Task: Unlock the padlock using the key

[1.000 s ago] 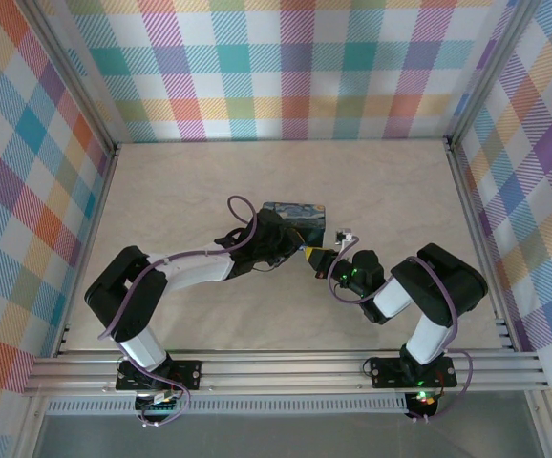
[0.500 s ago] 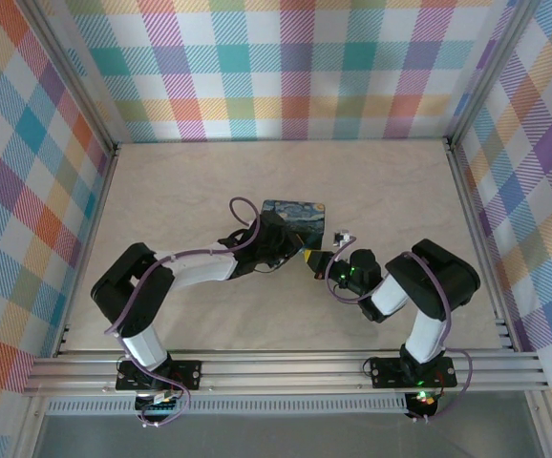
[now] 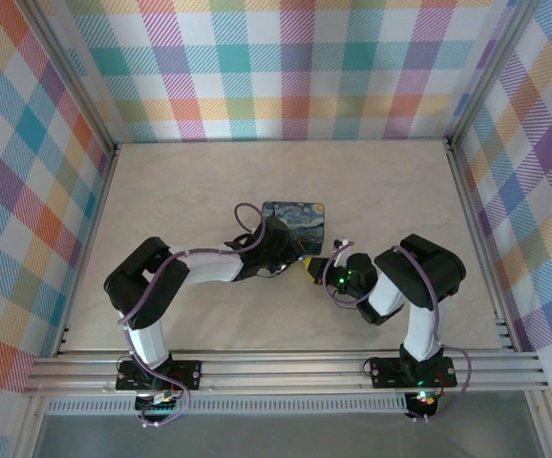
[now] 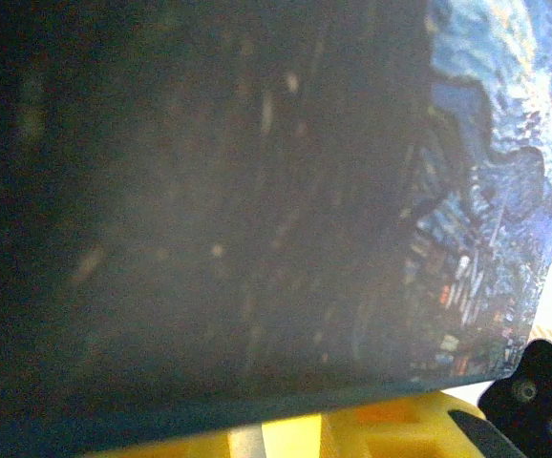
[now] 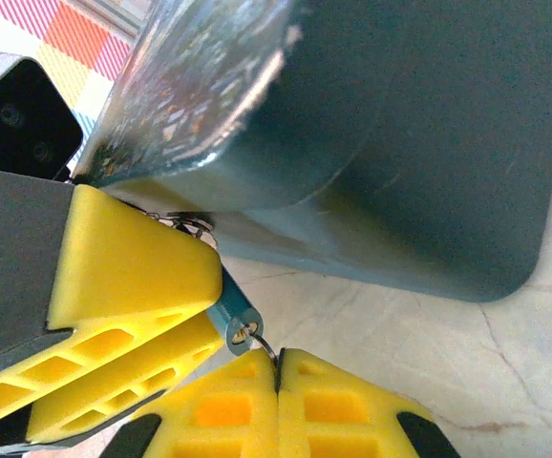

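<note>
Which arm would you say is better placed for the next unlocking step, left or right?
Right, probably: the right gripper is shut on the key at the keyhole of the bluish padlock, close to the tin. The left gripper sits alongside, its grip unclear.

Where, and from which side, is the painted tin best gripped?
Probably from above, gripping the tin by its two short sides near the far edge: it lies flat, lid up, and the left hand and right hand crowd its near edge.
</note>
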Motion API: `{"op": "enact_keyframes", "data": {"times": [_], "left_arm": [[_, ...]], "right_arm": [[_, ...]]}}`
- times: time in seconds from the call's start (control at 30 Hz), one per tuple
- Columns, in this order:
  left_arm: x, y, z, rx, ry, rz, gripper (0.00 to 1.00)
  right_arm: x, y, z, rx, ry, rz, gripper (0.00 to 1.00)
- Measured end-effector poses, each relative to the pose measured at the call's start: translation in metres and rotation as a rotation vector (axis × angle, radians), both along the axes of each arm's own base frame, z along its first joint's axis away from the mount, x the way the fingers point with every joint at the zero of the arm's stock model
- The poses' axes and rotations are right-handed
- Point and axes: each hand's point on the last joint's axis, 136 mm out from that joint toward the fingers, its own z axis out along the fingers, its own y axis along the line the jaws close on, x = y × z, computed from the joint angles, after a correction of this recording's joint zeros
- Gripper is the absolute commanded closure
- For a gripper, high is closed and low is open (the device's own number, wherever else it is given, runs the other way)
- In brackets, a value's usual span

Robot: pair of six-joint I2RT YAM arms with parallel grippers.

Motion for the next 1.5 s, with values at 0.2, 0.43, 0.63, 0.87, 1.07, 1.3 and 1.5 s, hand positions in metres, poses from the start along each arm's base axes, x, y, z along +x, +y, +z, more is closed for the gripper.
{"op": "enact_keyframes", "data": {"times": [0.2,0.43,0.63,0.87,1.07,1.3,1.5], "left_arm": [[-0.002,0.001,0.0,-0.008,-0.019,-0.011,0.62],[-0.006,0.008,0.041,-0.072,-0.117,-0.024,0.45],[-0.008,0.025,0.067,-0.128,-0.21,0.004,0.47],[-0.013,0.036,0.05,-0.143,-0.217,0.023,0.53],[-0.01,0.034,0.035,-0.156,-0.203,0.036,0.56],[-0.007,0.031,0.028,-0.169,-0.193,0.047,0.57],[-0.006,0.03,0.019,-0.165,-0.182,0.051,0.58]], "right_arm": [[-0.001,0.001,-0.002,0.026,0.034,-0.009,1.0],[-0.001,0.001,-0.003,0.057,0.071,-0.024,1.0],[-0.002,0.001,-0.003,0.106,0.127,-0.043,1.0],[-0.004,0.004,-0.001,0.173,0.203,-0.058,1.0],[-0.006,0.007,0.003,0.201,0.225,-0.059,1.0],[-0.008,0.009,0.008,0.217,0.24,-0.056,1.0],[-0.01,0.012,0.014,0.223,0.245,-0.049,1.0]]}}
